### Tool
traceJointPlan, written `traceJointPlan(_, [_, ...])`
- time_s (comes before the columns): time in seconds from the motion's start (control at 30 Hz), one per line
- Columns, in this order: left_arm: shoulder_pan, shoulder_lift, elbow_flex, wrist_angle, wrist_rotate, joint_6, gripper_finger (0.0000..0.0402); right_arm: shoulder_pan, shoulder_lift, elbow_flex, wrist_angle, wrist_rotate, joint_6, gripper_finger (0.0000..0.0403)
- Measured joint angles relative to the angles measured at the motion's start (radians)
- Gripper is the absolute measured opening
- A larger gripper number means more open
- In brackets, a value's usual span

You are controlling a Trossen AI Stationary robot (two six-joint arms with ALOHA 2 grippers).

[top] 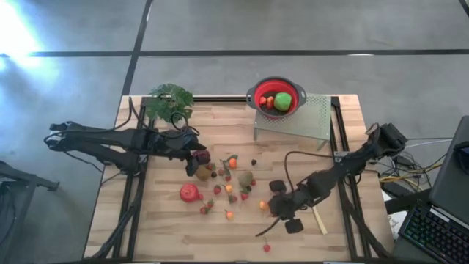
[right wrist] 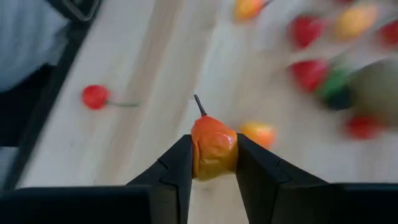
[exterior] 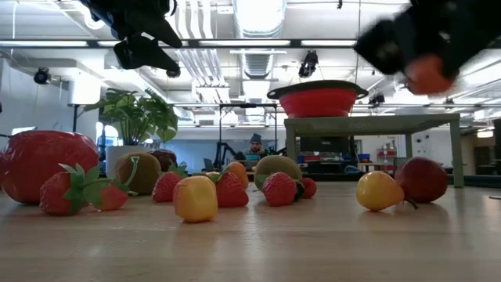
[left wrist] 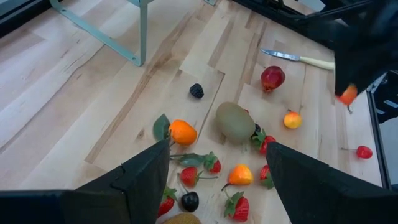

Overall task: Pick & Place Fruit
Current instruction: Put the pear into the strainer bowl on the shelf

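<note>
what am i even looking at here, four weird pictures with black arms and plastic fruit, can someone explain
It is a robot with two dark arms at a wooden table. One picture looks down from above, one sits at table level, and two come from cameras on the wrists. Toy fruit lies scattered mid-table; a red bowl on a metal stand already holds a few. The right tool is shut on a small orange fruit, lifted off the table. The left tool hovers open over the pile. A knife lies nearby.
</note>
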Motion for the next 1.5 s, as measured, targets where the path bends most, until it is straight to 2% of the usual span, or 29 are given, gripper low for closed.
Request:
traceJointPlan(0.23, [0.0, 0.0, 0.0, -0.001, 0.0, 0.0, 0.0273, -0.083, -0.074, 0.14, -0.131, 0.05, -0.163, 0.0091])
traceJointPlan(0.57, [0.0, 0.0, 0.0, -0.001, 0.0, 0.0, 0.0273, -0.238, -0.146, 0.206, -0.17, 0.066, -0.326, 0.0094])
traceJointPlan(0.8, [0.0, 0.0, 0.0, 0.0, 0.0, 0.0, 0.0273, -0.42, -0.146, 0.263, -0.252, 0.063, -0.387, 0.0095])
traceJointPlan(1.27, [0.0, 0.0, 0.0, 0.0, 0.0, 0.0, 0.0273, -0.78, -0.164, 0.363, -0.292, 0.059, -0.535, 0.0098])
traceJointPlan(1.4, [0.0, 0.0, 0.0, 0.0, 0.0, 0.0, 0.0273, -0.876, -0.157, 0.385, -0.288, -0.01, -0.513, 0.0097])
traceJointPlan(1.5, [0.0, 0.0, 0.0, 0.0, 0.0, 0.0, 0.0273, -0.936, -0.143, 0.388, -0.289, -0.023, -0.502, 0.0094])
